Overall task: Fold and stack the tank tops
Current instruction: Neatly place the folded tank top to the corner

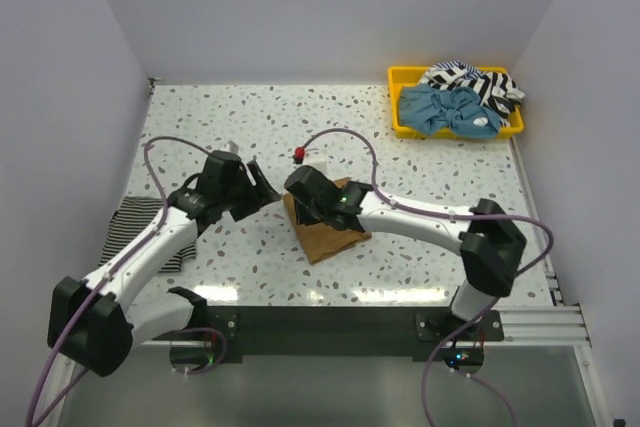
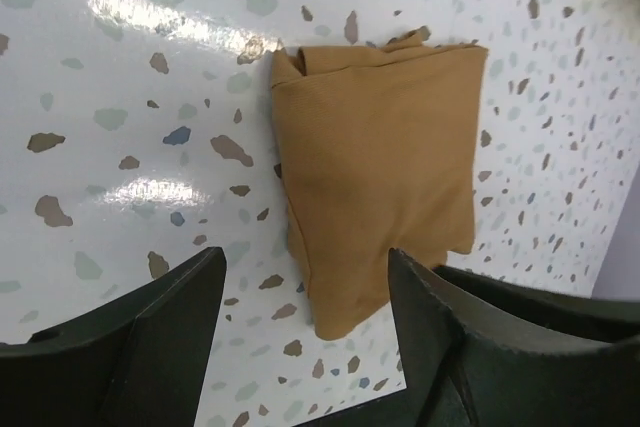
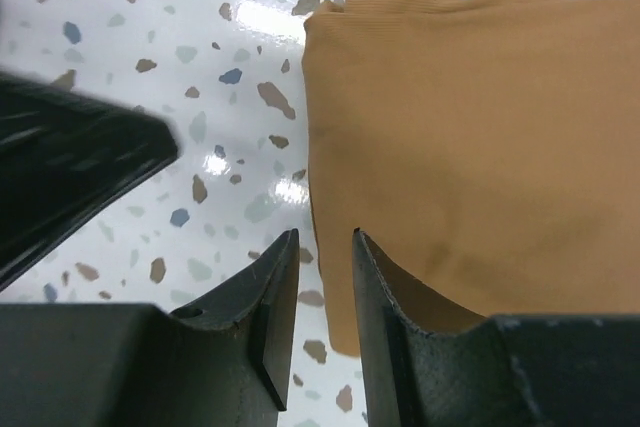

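Observation:
A plain tan-brown tank top (image 1: 325, 237) lies folded into a rough square on the speckled table, near the middle front. My left gripper (image 1: 262, 187) is partly open just left of it; in the left wrist view its jaws (image 2: 305, 267) stand above the top's near corner (image 2: 380, 167). My right gripper (image 1: 298, 192) hovers over the top's left edge; its jaws (image 3: 325, 237) are only a narrow gap apart, straddling that edge (image 3: 470, 127), with nothing gripped. A black-and-white striped tank top (image 1: 135, 219) lies at the left, partly under my left arm.
A yellow tray (image 1: 395, 97) at the back right holds a light blue top (image 1: 445, 109) and a striped top (image 1: 480, 82). A small white part with a red piece belongs to my right gripper's wrist. My left finger (image 3: 80, 157) shows in the right wrist view.

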